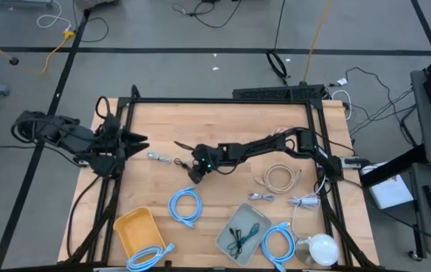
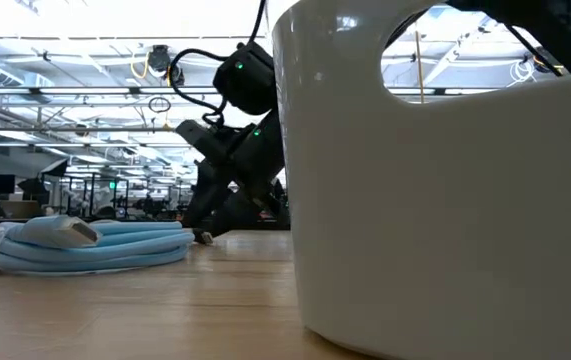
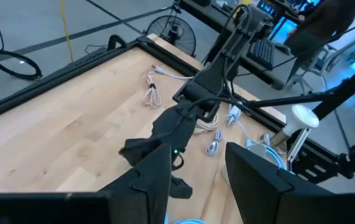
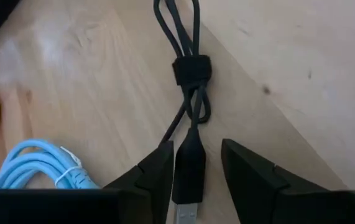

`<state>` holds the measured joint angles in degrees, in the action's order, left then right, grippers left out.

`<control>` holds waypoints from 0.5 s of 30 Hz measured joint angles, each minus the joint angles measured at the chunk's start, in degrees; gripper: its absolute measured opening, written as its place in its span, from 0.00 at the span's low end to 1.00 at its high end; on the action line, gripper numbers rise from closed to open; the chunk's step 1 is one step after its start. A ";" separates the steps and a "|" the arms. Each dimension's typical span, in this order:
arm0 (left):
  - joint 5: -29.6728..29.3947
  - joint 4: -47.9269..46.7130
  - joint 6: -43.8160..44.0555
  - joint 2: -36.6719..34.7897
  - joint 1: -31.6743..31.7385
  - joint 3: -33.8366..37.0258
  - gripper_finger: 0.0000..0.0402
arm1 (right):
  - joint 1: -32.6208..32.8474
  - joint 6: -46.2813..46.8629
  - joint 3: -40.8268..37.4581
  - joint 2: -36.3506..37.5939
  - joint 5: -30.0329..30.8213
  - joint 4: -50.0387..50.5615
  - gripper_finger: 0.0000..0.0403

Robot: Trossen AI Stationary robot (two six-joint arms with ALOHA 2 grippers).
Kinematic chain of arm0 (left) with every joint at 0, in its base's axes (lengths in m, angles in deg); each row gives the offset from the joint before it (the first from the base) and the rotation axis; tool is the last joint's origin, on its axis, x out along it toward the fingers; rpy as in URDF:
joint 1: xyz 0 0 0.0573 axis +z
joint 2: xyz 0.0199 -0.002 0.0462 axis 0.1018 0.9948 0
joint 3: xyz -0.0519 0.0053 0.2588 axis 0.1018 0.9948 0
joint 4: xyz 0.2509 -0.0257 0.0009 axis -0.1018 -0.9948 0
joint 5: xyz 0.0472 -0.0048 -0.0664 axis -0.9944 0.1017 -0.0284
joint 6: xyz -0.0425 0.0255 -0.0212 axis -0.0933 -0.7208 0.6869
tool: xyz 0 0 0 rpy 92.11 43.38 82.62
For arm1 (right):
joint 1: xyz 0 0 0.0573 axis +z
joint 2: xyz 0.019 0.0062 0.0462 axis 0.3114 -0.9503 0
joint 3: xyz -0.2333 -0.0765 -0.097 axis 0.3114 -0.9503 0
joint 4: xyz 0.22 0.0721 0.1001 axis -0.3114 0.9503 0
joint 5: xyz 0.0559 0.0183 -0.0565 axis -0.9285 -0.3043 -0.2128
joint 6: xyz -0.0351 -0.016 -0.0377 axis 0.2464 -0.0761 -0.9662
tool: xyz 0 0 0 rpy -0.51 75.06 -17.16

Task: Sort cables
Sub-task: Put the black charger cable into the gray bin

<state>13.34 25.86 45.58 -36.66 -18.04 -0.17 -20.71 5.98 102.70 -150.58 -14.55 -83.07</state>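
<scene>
- Fingers of the right gripper [image 4: 193,171] stand open on either side of the black cable bundle [image 4: 186,87], its USB plug lying between them; nothing is clamped yet.
- Black bundle lies mid-table [image 1: 187,146], tied by a dark strap at its waist. It looks light, limp and thin; the stiff plug body or the strapped waist seems the surest place to pinch, since loose loops would likely slip or splay.
- Light-blue coil [image 1: 186,205] lies just near of the gripper; another sits in the yellow tray [image 1: 128,227], black ones in the grey tray [image 1: 257,219].
- Beige cable [image 1: 278,178] lies to the right.
- Left gripper [image 1: 136,143] waits at the table's left edge, fingers parted, empty.
- No readable writing or brand anywhere.
</scene>
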 joint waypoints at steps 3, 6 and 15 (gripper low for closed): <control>-0.01 0.02 0.02 -0.09 0.00 0.00 0.38 | 0.19 -0.18 0.01 -0.55 0.28 0.18 0.29; -0.02 0.02 0.04 -0.08 0.00 -0.02 0.38 | 0.17 -0.43 0.01 -0.65 0.05 0.22 0.21; -0.24 0.08 0.50 -0.08 0.00 -0.02 0.38 | 0.17 -1.59 -0.01 -0.78 -0.93 0.02 0.10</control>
<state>13.10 25.94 46.08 -36.74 -18.04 -0.19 -20.54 4.39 102.69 -151.36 -15.48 -83.05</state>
